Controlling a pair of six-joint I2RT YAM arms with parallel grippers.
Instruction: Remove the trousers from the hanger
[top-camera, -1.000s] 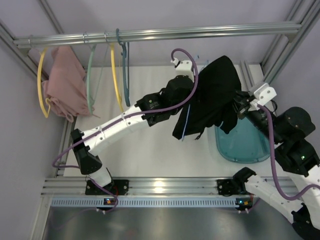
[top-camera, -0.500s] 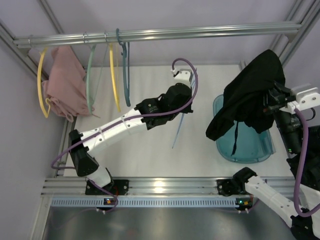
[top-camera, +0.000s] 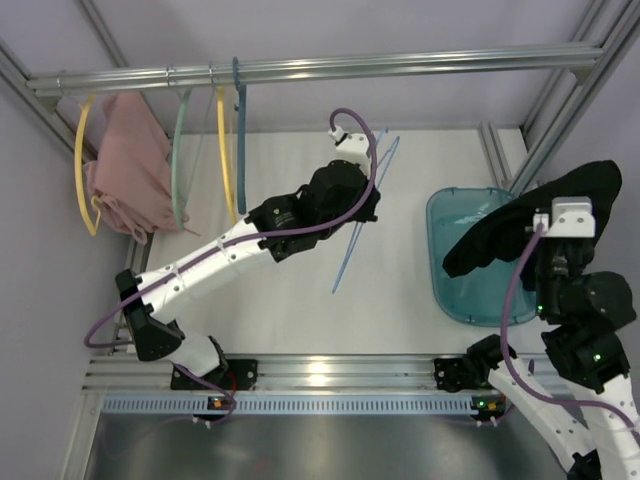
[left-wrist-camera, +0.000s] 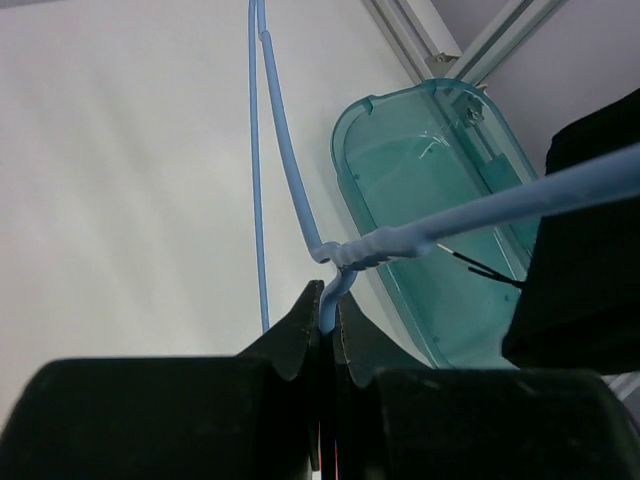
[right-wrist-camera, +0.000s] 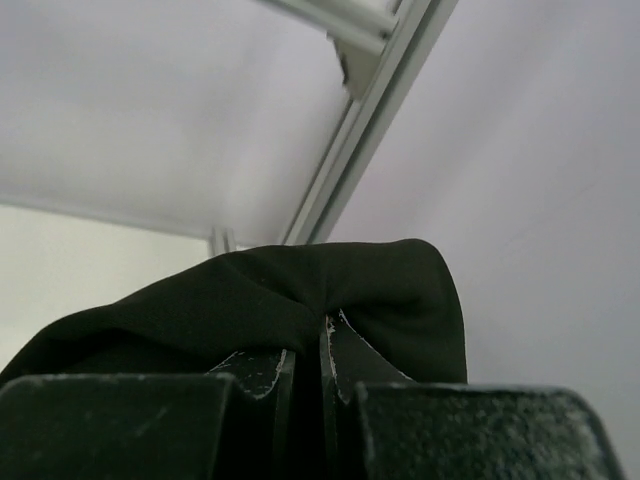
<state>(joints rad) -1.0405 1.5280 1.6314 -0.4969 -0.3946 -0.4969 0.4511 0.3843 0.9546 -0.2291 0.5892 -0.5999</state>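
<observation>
Separation looks finished: holding trousers pinched in clamped right pincer, well clear of hanger, over bin. Gripping hanger in shut left pincer. Next, likely: lower and release trousers.

Overhead looking down, wrist cameras close-up — left shares bin (teal)

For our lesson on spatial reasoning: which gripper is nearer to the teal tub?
Right. The right gripper holds the trousers over the teal tub's right edge; the left gripper, clamping the hanger, sits well off to the tub's left.
</observation>
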